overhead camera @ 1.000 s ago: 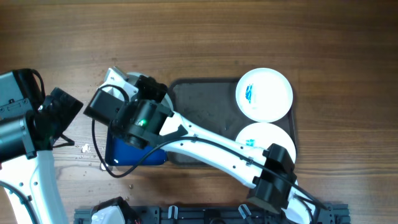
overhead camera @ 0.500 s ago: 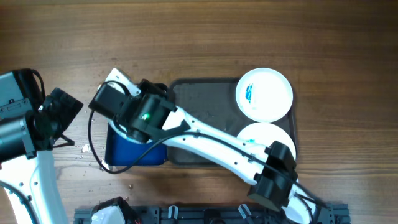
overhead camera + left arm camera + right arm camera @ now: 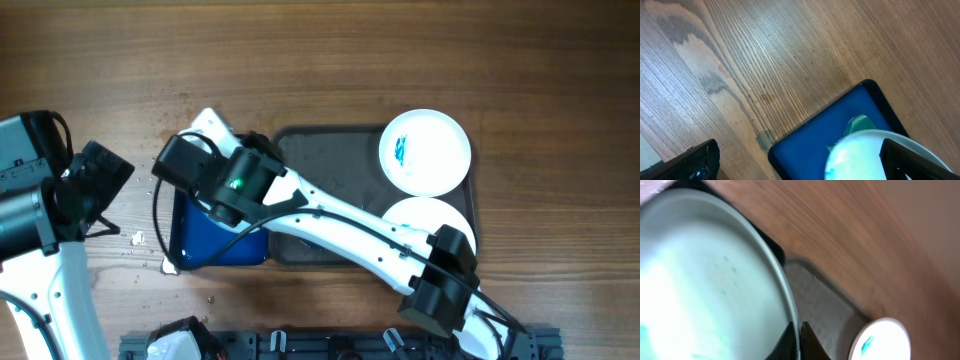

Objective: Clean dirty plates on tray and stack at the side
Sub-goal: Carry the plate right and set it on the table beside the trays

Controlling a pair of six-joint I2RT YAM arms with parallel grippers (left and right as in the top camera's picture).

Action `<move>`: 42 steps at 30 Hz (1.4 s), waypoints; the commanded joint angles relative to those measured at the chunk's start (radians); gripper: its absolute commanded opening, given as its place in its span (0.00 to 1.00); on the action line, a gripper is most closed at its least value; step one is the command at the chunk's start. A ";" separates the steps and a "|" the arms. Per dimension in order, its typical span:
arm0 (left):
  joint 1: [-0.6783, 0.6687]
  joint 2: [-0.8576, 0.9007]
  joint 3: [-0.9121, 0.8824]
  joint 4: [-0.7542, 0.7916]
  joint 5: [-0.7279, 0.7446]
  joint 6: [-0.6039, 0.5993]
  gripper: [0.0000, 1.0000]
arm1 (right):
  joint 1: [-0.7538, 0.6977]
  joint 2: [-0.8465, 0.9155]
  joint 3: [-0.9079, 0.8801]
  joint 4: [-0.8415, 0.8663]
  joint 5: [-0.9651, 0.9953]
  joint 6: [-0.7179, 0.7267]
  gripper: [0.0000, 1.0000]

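My right gripper (image 3: 799, 332) is shut on the rim of a white plate (image 3: 705, 280), holding it tilted on edge over a small bright blue tray (image 3: 205, 240). Faint bluish traces show on that plate's face. The same plate (image 3: 860, 155) appears low in the left wrist view, above the blue tray (image 3: 835, 130). Two more plates sit on the dark tray (image 3: 330, 190): one with a blue smear (image 3: 425, 152) at the far right, one (image 3: 420, 218) partly under my right arm. My left gripper (image 3: 797, 150) is open and holds nothing, left of the blue tray.
Small drops of water lie on the wooden table between my left arm and the blue tray. My right arm stretches diagonally across the dark tray's near half. A dark equipment rail (image 3: 330, 345) runs along the near edge.
My right gripper has shifted slightly right and down with the plate, tipping it steeper, so more of the blue tray shows. The left arm has not moved.
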 commanded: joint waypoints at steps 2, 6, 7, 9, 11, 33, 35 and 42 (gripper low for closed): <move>0.007 0.004 0.014 0.000 0.009 -0.009 1.00 | -0.096 0.006 0.014 -0.025 -0.053 0.209 0.04; 0.007 0.004 0.014 -0.003 0.009 -0.010 1.00 | -0.294 -0.050 0.014 -0.020 -0.330 0.180 0.04; 0.007 0.004 0.014 -0.003 0.009 -0.009 1.00 | -0.357 -0.076 0.014 -0.018 -0.402 0.179 0.04; 0.007 0.004 0.014 -0.003 0.009 -0.009 1.00 | -0.452 -0.106 0.014 -0.019 -0.485 0.179 0.04; 0.007 0.004 0.014 -0.004 0.009 -0.009 1.00 | -0.591 -0.137 0.014 -0.028 -0.579 0.177 0.04; 0.007 0.004 0.014 -0.003 0.013 -0.009 1.00 | -1.703 0.009 0.012 -0.184 -0.774 0.074 0.04; 0.007 0.004 0.014 -0.002 0.013 -0.009 1.00 | -1.717 0.043 0.012 -0.186 -0.775 0.076 0.04; 0.007 0.006 0.014 -0.003 0.013 -0.009 1.00 | -1.720 0.161 0.006 -0.195 -0.761 0.074 0.04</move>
